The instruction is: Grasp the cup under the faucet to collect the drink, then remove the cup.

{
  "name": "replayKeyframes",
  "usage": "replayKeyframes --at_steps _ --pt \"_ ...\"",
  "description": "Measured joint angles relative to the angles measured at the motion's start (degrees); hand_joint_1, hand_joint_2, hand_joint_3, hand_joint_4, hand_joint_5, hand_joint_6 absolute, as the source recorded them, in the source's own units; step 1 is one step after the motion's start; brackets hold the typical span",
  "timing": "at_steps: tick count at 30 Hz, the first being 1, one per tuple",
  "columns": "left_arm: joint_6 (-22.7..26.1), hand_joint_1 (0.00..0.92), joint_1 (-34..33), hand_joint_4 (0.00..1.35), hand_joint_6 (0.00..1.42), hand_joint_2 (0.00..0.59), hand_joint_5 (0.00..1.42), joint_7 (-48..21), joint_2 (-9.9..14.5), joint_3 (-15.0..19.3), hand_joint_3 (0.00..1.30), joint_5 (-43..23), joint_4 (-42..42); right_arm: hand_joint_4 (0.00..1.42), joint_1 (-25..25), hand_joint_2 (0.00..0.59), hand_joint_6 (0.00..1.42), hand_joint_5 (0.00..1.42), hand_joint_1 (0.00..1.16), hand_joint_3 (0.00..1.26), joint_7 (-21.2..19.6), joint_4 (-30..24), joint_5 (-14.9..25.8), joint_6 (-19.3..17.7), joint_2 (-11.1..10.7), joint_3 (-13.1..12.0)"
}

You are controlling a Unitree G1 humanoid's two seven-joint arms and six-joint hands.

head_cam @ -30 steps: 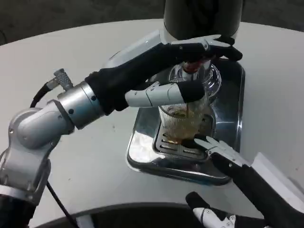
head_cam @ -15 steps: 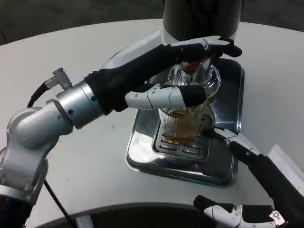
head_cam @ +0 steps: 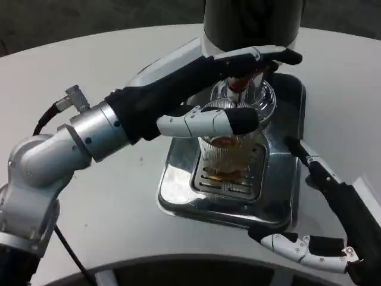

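Right hand (head_cam: 315, 208) has drawn back right of the cup (head_cam: 229, 152), fingers apart, holding nothing | left hand (head_cam: 232, 89) reaches over the cup, fingers on the tap, the cup standing under the faucet (head_cam: 244, 80) on the tray (head_cam: 178, 185) | drink inside, filling likely underway | white bench (head_cam: 119, 53)

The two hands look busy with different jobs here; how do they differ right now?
The left hand reaches over the ribbed cup beneath the faucet, fingers on the tap and a thumb across the cup's rim. The right hand holds nothing, fingers spread, beside the steel drip tray. The left sits high at the dispenser; the right is low near the table edge. Both have white-and-black fingers.
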Motion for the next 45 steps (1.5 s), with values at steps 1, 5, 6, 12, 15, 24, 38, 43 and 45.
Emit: replayKeyframes --at_steps 1,5,6,12,15,24,38,43,45 --pt "-0.02 0.0 -0.01 0.1 0.03 0.069 0.15 0.18 0.0 -0.13 0.18 0.07 0.0 0.05 -0.37 0.171 0.09 0.03 0.89 0.06 -0.94 1.61 0.54 -0.41 0.85 0.03" --pt "-0.2 0.0 -0.06 0.1 0.03 0.07 0.15 0.49 0.05 -0.42 0.18 0.26 0.0 0.05 -2.07 0.167 0.1 0.03 0.89 0.06 -3.49 5.82 1.65 -1.49 2.46 0.45" --pt "-0.29 0.0 -0.08 0.1 0.03 0.07 0.15 0.66 0.07 -0.51 0.18 0.42 0.0 0.05 -2.73 0.167 0.1 0.03 0.89 0.06 -4.24 6.83 1.86 -1.95 2.98 0.53" --pt "-0.76 0.0 -0.27 0.1 0.02 0.07 0.15 0.99 0.32 -0.67 0.19 1.72 -0.16 0.04 -5.28 0.159 0.11 0.03 0.9 0.04 -7.18 11.69 2.88 -3.76 4.45 1.08" --pt "-0.82 0.0 -0.33 0.1 0.02 0.07 0.15 1.04 0.44 -0.68 0.19 1.82 -0.18 0.04 -6.72 0.159 0.11 0.03 0.9 0.04 -8.95 14.15 3.56 -4.57 5.73 1.16" --pt "-1.05 0.0 -0.34 0.1 0.02 0.07 0.15 1.58 0.45 -0.82 0.19 2.15 -0.15 0.03 -11.05 0.159 0.12 0.03 0.91 0.04 -13.84 21.7 5.71 -9.82 9.11 2.23" --pt "-1.12 0.0 -0.35 0.11 0.02 0.071 0.15 2.25 0.46 -1.0 0.19 2.4 0.07 0.03 -17.03 0.159 0.13 0.02 0.91 0.04 -18.97 34.02 6.3 -17.19 12.22 3.21" --pt "-1.19 0.0 -0.4 0.11 0.02 0.071 0.15 2.31 0.46 -1.01 0.2 2.41 0.18 0.03 -18.66 0.154 0.13 0.02 0.92 0.04 -19.73 35.89 6.54 -17.89 12.16 2.49" --pt "-1.3 0.0 -0.41 0.11 0.02 0.071 0.15 2.35 0.46 -1.02 0.2 2.41 0.24 0.03 -18.89 0.153 0.13 0.02 0.92 0.04 -20.1 36.12 6.61 -18.18 12.19 2.2"
